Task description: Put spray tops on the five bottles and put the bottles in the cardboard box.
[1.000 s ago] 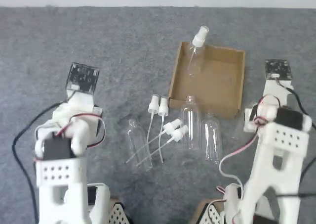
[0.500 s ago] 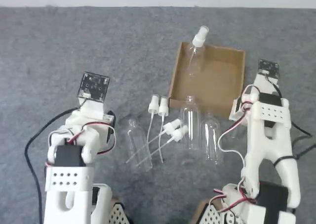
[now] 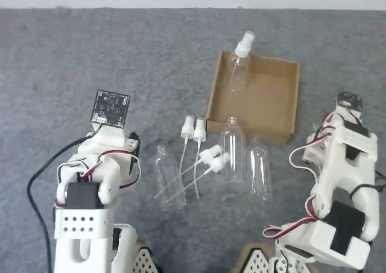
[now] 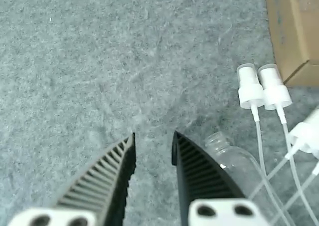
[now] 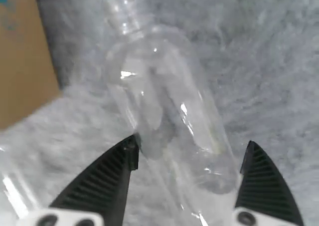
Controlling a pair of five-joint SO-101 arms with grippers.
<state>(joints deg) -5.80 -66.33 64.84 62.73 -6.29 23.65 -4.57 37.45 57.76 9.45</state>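
bottles are clear plastic, spray tops white with long thin dip tubes. capped bottle leans in the upper-left corner of the cardboard box, which sits upper right of centre in the high view; its white head pokes over the rim. three uncapped ones lie on the grey carpet below the box: left bottle, middle bottle with its neck right at the box's near wall, right bottle. four loose spray tops sit between the left and middle bottles, tubes crossing. left gripper: jaws a little apart, nothing between them, over carpet just beside the left bottle's open neck. right gripper: jaws wide apart either side of a fourth bottle, uncapped, lying near the box. can't tell if either jaw touches it. in the high view that bottle is hidden under the right arm, and the left gripper is tucked under its camera board. bottle outlines are hard to trace against the carpet. room to move: broad carpet at the left and along the top of the high view, tight gap between right bottle and right arm.
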